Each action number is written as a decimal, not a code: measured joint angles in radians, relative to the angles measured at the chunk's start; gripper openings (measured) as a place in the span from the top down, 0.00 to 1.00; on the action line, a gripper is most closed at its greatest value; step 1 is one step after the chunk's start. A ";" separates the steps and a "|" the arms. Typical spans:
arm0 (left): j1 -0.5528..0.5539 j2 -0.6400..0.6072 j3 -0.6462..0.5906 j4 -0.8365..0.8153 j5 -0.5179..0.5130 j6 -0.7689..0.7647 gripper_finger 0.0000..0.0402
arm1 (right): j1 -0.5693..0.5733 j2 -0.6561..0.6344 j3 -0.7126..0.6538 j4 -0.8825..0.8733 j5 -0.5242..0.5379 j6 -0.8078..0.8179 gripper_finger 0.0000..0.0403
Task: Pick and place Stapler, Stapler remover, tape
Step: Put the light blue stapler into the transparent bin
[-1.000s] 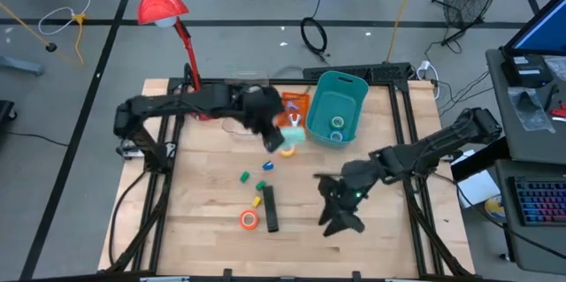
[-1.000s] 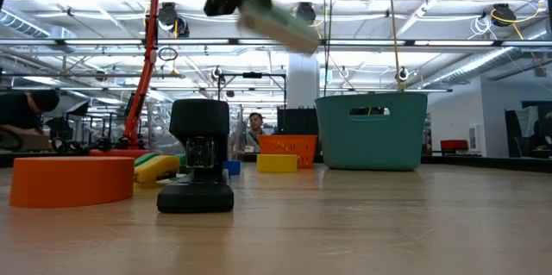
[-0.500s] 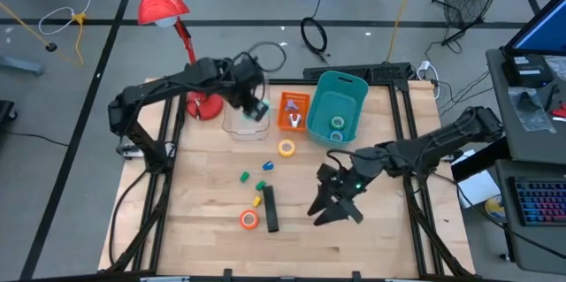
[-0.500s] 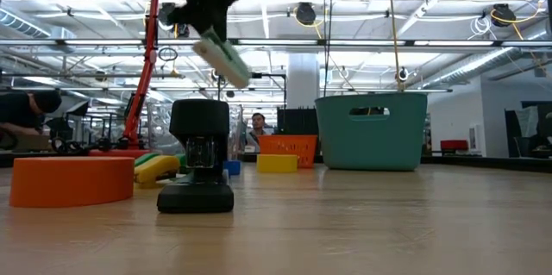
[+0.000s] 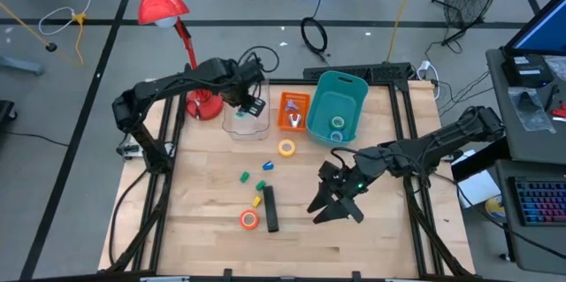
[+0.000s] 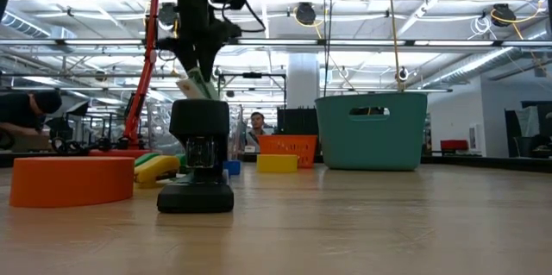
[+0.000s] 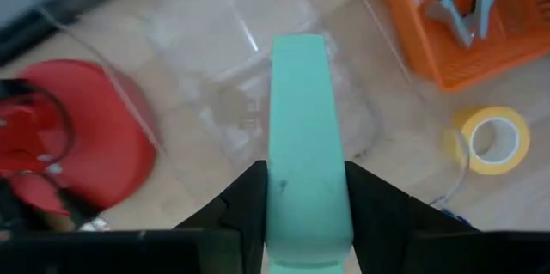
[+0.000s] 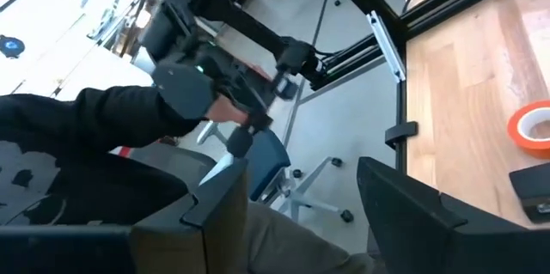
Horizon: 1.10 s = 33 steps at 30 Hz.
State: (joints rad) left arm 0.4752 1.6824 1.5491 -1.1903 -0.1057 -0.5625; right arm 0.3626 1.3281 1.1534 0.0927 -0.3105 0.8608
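My left gripper (image 5: pixel 252 105) is shut on a mint-green stapler (image 7: pixel 301 128) and hangs over a clear plastic container (image 5: pixel 245 121) at the table's far side. In the orange basket (image 5: pixel 294 110) lies the grey stapler remover (image 7: pixel 468 3). A yellow tape roll (image 5: pixel 286 148) lies flat in front of that basket and an orange one (image 5: pixel 249 219) near the front, beside a long black object (image 5: pixel 270 209). More tape rolls lie in the teal bin (image 5: pixel 339 105). My right gripper (image 5: pixel 332 211) stands open above the table's right half, nothing between its fingers. My left gripper pinches the stapler's two long sides (image 7: pixel 284 210) between its two fingers, at one end of it. The fingers come from above, pointing steeply down, and lie along the stapler. The stapler (image 6: pixel 195 82) hangs tilted below the fingers, clear of the container.
A red desk lamp's base (image 5: pixel 205 105) stands left of the clear container. Small coloured blocks (image 5: pixel 262 185) lie scattered mid-table. People show in the room behind the table (image 6: pixel 26 111).
My left gripper has carried the stapler from beside the orange basket toward the table's left and down, over the clear container. It has tipped to point more steeply down, and the stapler now hangs lengthwise instead of lying nearly level. My right gripper has risen a little.
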 joint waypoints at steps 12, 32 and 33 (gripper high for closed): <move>-0.015 0.003 -0.229 0.341 -0.024 -0.145 0.68 | 0.000 0.000 0.000 -0.015 0.074 -0.020 0.48; -0.076 0.121 -0.350 0.586 0.079 -0.198 0.60 | 0.000 0.000 0.000 -0.015 0.105 -0.035 0.48; -0.077 0.118 -0.351 0.586 0.078 -0.189 0.60 | 0.000 0.000 0.000 -0.015 0.105 -0.035 0.48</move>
State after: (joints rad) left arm 0.3977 1.8001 1.1984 -0.6041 -0.0280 -0.7513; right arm 0.3622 1.3281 1.1534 0.0772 -0.2054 0.8257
